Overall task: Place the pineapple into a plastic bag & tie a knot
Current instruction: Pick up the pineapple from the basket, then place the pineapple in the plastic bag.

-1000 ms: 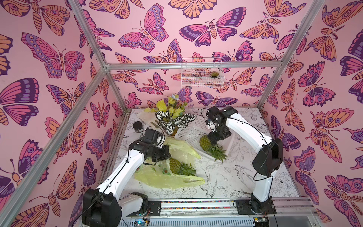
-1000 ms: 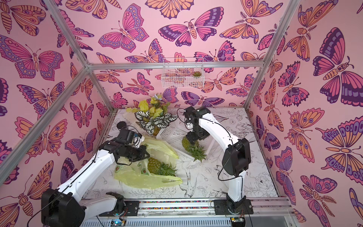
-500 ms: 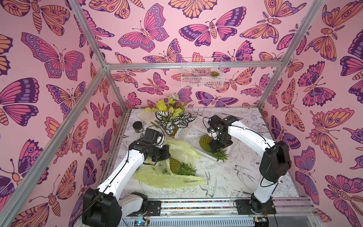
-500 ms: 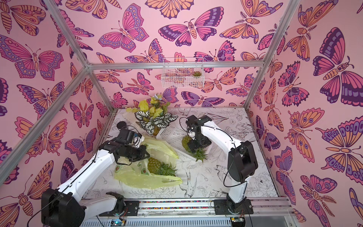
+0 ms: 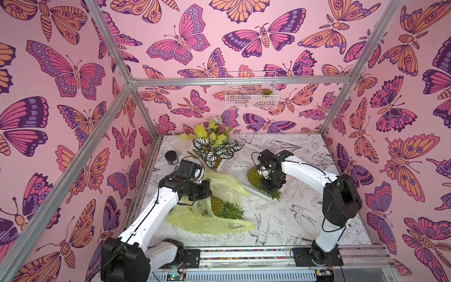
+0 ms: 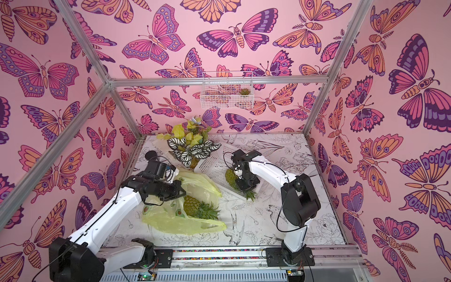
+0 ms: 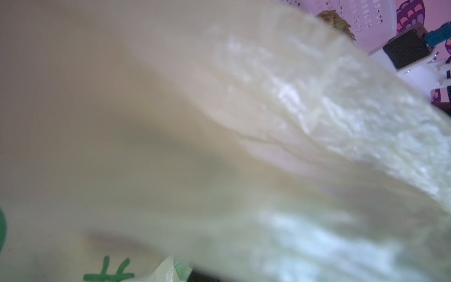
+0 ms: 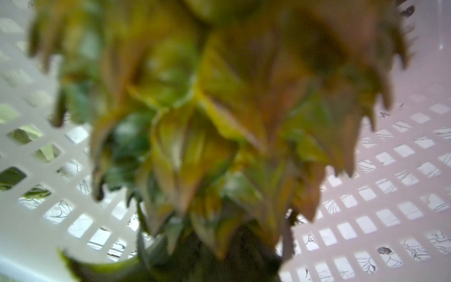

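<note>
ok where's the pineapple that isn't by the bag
In both top views that pineapple lies in the white perforated basket, just right of the potted plant, the right gripper over its crown.

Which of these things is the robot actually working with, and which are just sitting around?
Job: plastic bag; pineapple at its opening; second pineapple, in the white perforated basket.
Lying about: that basket; potted plant; black jar; wire wall basket holding a small plant.

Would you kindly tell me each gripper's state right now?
Left gripper: closed on the plastic bag.
Right gripper: at the crown of the pineapple in the white basket; whether open or closed cannot be told.
</note>
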Controlling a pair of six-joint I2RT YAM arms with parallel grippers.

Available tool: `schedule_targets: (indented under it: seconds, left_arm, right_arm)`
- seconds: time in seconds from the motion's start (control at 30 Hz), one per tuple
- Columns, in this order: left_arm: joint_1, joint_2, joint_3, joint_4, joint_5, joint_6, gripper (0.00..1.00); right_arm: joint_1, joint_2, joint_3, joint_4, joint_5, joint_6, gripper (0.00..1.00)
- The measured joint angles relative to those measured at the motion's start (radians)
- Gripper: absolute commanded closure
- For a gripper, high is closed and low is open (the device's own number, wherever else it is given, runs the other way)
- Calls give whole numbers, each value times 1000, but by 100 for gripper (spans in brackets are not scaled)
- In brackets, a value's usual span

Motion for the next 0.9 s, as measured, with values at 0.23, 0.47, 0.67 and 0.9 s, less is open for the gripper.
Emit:
schedule_targets:
  seconds: [0.23,0.47,0.67,0.9]
  left_arm:
    - [0,-42,0,-8,0,-7,100]
    - [-1,-52,0,-35,5,-6,100]
    - [-2,-47,6,-55,24,-6,100]
    - [-6,-25,41,-56,46,9,100]
  right_arm:
    - [0,-61,116,-70,-5,16,100]
    - [1,-322,150,-146,-32,37,100]
    - [108,-593,106,-173,-148,44,100]
    - [312,-724,-65,-107,-358,78,100]
